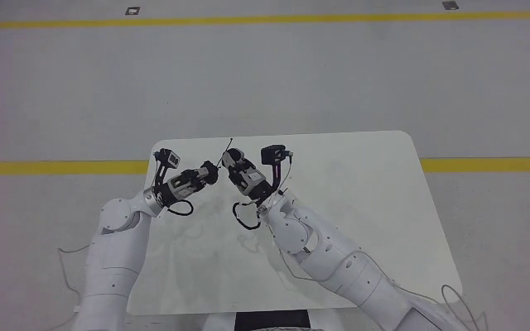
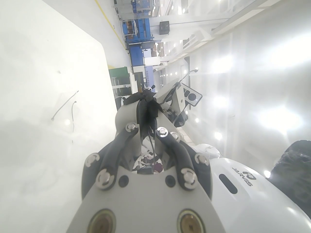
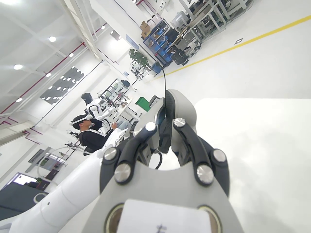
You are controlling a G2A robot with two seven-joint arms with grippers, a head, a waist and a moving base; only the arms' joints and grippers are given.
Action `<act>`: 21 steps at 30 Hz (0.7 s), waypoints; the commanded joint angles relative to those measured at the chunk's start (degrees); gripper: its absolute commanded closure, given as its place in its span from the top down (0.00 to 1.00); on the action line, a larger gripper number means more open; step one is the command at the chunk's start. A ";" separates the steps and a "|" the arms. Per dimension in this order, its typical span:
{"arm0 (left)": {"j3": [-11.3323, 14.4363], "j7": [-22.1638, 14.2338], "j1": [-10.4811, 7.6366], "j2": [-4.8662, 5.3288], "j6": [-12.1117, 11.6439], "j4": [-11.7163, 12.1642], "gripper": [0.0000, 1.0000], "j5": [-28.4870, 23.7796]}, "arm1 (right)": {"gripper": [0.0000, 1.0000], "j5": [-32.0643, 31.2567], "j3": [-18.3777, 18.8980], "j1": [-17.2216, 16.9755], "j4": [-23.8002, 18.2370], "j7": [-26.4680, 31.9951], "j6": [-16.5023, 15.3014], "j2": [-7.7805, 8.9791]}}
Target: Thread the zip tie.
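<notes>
Over the far left part of the white table [image 1: 356,215], top view: both arms are raised and meet tip to tip. The left gripper [image 1: 210,173] comes in from the left side and the right gripper [image 1: 230,159] from the near right, the two touching or all but touching. The zip tie [image 1: 228,148], a thin black strip, stands out from their meeting point and slants toward the table's far edge. A yellow floor line [image 1: 480,165] passes beneath the table.

Left wrist view: the left gripper [image 2: 145,101] is closed, its dark pads [image 2: 142,115] pressed flat together. A thin black length of the zip tie [image 2: 151,144] runs from between the pads back toward the palm, so the strip is pinched there. The table [image 2: 48,56] lies below and to one side. Two faint grey curved lines [image 2: 64,106] show on its surface, and it cannot be told whether they are objects or shadows. A white finger shell of the right arm sits directly beyond the closed tips, in contact or nearly so.

Right wrist view: the right gripper [image 3: 168,99] is likewise clamped narrow, pads pressed on the strip. The zip tie [image 3: 164,79] emerges from the fingertips as a slim, slightly bowed black strip pointing away from the wrist. Its free end is in the air, seen against the floor past the table [image 3: 255,134] edge. Which end is the tie's head cannot be told.
</notes>
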 commanded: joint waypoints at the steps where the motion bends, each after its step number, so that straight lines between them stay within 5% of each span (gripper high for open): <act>1: 0.00 0.00 0.00 0.00 0.00 0.00 0.00 0.00 | 0.00 0.01 0.01 -0.01 -0.01 0.01 0.01 0.01; 21: 0.00 0.00 0.00 0.00 0.00 0.00 0.00 0.00 | 0.00 -6.55 2.82 -2.43 -0.67 0.72 0.40 -0.56</act>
